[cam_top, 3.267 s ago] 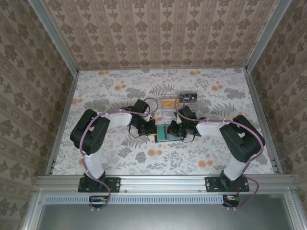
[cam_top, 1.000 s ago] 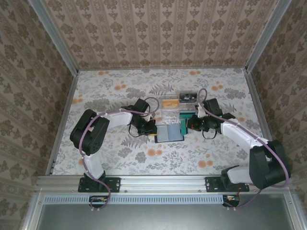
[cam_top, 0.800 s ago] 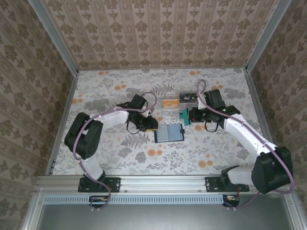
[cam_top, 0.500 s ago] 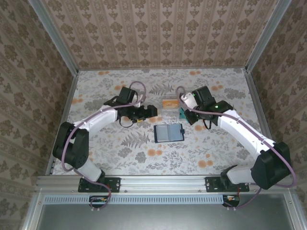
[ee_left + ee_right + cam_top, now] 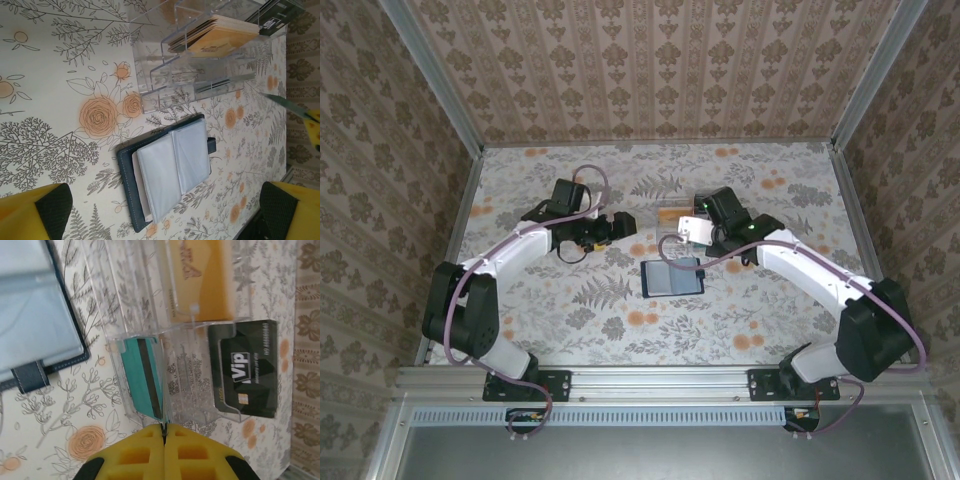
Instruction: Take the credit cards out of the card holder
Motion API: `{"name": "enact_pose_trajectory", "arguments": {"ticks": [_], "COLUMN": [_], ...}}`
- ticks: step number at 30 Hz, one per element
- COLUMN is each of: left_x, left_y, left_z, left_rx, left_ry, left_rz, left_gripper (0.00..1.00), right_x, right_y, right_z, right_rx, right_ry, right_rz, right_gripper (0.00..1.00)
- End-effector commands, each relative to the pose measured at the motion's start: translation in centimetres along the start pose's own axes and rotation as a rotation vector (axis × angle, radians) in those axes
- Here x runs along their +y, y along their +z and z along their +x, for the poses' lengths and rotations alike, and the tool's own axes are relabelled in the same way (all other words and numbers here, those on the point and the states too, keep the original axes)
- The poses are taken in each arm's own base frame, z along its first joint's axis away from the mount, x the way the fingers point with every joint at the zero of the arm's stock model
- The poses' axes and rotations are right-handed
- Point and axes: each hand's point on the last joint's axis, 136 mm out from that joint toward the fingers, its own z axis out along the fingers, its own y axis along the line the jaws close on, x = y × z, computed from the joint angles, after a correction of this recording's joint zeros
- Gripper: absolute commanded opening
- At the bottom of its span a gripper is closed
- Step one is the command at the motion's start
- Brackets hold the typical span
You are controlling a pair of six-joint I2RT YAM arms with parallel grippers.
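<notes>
Over the left-centre of the floral table [image 5: 550, 320] you are holding your left gripper [image 5: 616, 227] with its yellow fingers [image 5: 35, 212] spread wide, gripping nothing. Just to its right and nearer the front edge, the card holder [image 5: 672, 277] is lying open and flat around the table's middle, apart from both grippers. Its long axis is running left to right, and its small tab [image 5: 703, 274] is pointing toward the right edge. Pale sleeves [image 5: 175, 167] are facing up inside it. Just beyond it toward the far edge, a clear acrylic organizer [image 5: 200, 70] is standing, and your right arm is covering much of it from above. It is carrying tan cards [image 5: 215, 37] in one slot, a black card [image 5: 245, 370] marked VIP in another, and the teal card [image 5: 142, 375] in the compartment nearest the holder, with a dark stripe running along that card's length. Your right gripper [image 5: 164, 432] is holding another thin card above the organizer with its fingers pressed together. They are pinching that card's edge.
</notes>
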Motion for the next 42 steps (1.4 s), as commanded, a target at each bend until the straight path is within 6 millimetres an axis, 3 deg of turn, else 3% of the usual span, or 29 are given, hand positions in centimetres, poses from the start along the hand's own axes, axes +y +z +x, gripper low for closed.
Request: {"name": "enact_pose_trajectory", "arguments": {"ticks": [1,12,22,31,35,37,42], "left_x": [-0.6,0.1,0.4,0.7,0.8,0.9,0.9], "left_y": [-0.8,-1.3,-1.5,-1.5,-1.5,-1.5,-1.4], "left_z": [0.0,-0.1,-0.3,-0.2,-0.3,-0.3,-0.3], "left_rx": [-0.018,-0.028,-0.035,-0.035,-0.036,-0.037,-0.035], "left_ry": [0.036,0.018,0.01,0.003,0.001,0.0,-0.002], "left_rz": [0.025,0.016,0.017,0.016,0.017,0.017,0.017], "left_gripper": [1.0,1.0,1.0,1.0,1.0,1.0,1.0], "right_x": [0.0,0.4,0.4,0.7,0.4,0.2,-0.8], "right_y": [1.3,4.3,5.8,7.2,7.5,7.6,8.0], "right_z": [0.4,1.2,0.5,1.3,1.7,1.8,1.8], "right_rx": [0.031,0.03,0.021,0.044,0.057,0.062,0.075], "right_ry": [-0.128,-0.071,-0.038,-0.011,0.008,0.019,0.051], "right_rz": [0.012,-0.044,-0.079,-0.096,-0.084,-0.076,-0.041], "right_gripper": [0.0,0.0,0.0,0.0,0.04,0.14,0.24]}}
